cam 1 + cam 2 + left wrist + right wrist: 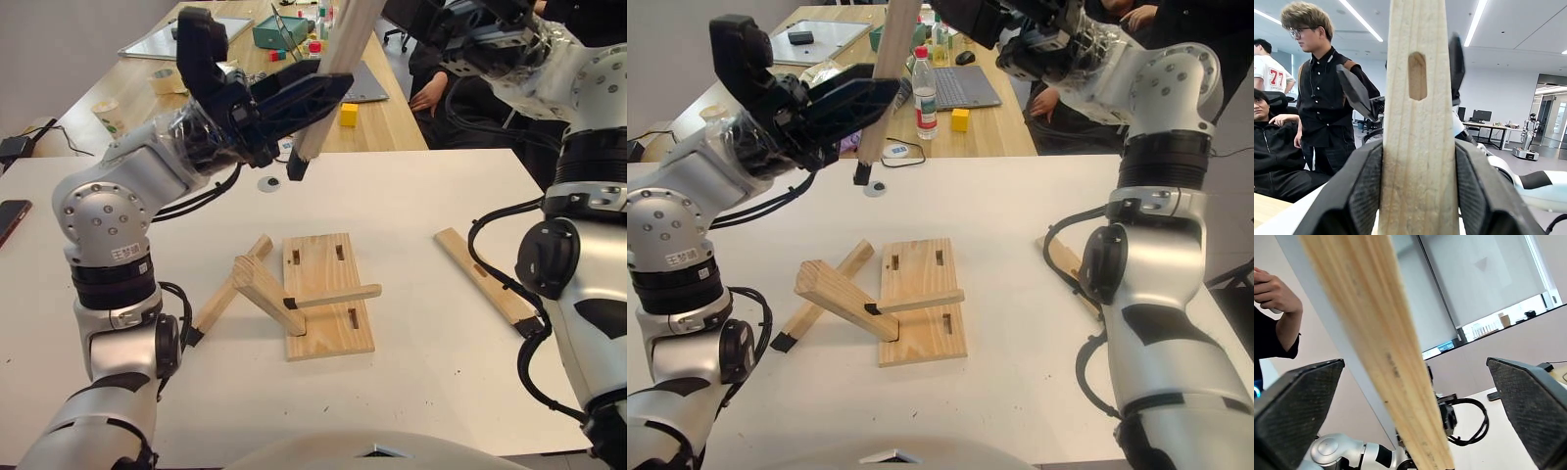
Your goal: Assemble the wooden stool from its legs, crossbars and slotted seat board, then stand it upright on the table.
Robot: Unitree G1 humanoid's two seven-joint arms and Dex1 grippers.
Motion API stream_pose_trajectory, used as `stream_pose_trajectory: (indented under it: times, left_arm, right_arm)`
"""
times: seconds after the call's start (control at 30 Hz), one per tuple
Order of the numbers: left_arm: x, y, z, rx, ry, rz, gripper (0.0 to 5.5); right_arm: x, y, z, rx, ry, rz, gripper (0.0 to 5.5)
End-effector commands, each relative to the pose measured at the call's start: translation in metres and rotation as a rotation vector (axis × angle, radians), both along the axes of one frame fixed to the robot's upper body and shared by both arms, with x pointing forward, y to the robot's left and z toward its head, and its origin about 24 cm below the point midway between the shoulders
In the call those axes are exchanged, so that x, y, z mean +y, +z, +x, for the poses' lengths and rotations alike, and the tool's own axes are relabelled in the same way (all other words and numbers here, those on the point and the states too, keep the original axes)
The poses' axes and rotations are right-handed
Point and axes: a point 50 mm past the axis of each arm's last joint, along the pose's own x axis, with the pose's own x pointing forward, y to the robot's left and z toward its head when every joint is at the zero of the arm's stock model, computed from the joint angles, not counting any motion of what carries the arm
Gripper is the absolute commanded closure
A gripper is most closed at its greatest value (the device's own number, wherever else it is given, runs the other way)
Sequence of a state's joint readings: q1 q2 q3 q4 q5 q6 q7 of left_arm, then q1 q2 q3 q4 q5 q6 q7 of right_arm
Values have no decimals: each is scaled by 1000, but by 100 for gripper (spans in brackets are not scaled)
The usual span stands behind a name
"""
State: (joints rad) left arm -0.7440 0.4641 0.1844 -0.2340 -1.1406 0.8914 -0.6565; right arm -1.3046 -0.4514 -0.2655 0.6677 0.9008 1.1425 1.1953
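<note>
A slotted wooden leg [328, 83] hangs tilted above the back of the white table [421, 206], black foot cap [297, 168] downward. My left gripper [299, 98] is shut on its lower half; the pads [1366, 196] press both sides. Around its upper part my right gripper [1413, 401] stands open, its pads [1528, 401] well apart from the wood. Flat on the table lies the slotted seat board [328, 313]. A leg [266, 292] with a crossbar [338, 294] stands up from one of its slots, another leg [220, 299] lies to its left. One more leg [485, 279] lies at the right.
Behind the white table stands a wooden desk [392, 122] with a laptop [965, 88], a bottle [924, 83], a yellow block [349, 115] and a tape roll [167, 80]. A small round disc [267, 183] lies near the far edge. People stand behind.
</note>
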Motion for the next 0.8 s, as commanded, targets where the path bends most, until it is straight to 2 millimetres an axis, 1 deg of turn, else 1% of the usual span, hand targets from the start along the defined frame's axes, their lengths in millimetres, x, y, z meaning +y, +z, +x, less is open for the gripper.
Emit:
stream_pose_trajectory:
  times: [0.03,0.23,0.27,0.3,0.5,0.53,0.57,0.63,0.8]
  left_arm:
    - [-1,-7,-1,13,6,23,351]
    - [-5,-17,1,36,14,33,351]
    - [-5,-17,1,37,15,33,351]
    - [-5,-17,2,38,18,32,351]
    - [-5,-18,4,34,33,30,351]
    - [-4,-18,4,30,44,35,351]
    - [-4,-19,5,29,52,38,351]
    - [-3,-20,6,29,65,45,351]
    - [2,-22,12,18,123,83,351]
  right_arm:
    - [-6,14,2,-31,-44,0,40]
    - [-5,12,1,-31,-12,-4,140]
    - [-5,12,0,-32,-9,-5,161]
    - [-5,12,0,-31,-6,-5,169]
    - [-7,14,1,-33,-17,1,278]
    - [-7,15,1,-38,-16,6,286]
    - [-7,16,0,-43,-15,9,305]
    - [-9,18,0,-50,-15,15,325]
    - [-11,14,-2,-100,-32,13,326]
